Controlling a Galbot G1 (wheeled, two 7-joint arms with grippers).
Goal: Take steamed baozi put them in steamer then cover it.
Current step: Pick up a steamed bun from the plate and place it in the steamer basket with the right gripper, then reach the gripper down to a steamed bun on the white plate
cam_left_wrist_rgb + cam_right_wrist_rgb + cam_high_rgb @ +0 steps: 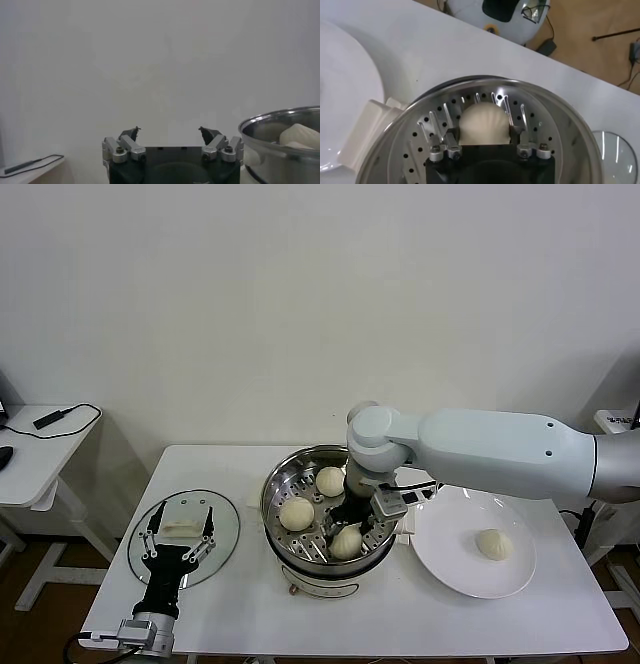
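Beside steamer [322,514], plate [450,559] with one baozi [492,544], glass lid [226,529]

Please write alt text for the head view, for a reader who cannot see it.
The right end effector opens around a steamed baozi inside the steamer, beside two others. A fourth lies on the white plate; the left end effector hovers open over the glass lid.

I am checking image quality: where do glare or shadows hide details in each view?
Head view: the steamer rim shines, and the right gripper shadows its baozi. Left wrist view: dim, flat light, the left gripper dark. Right wrist view: bright streaks on the perforated tray.
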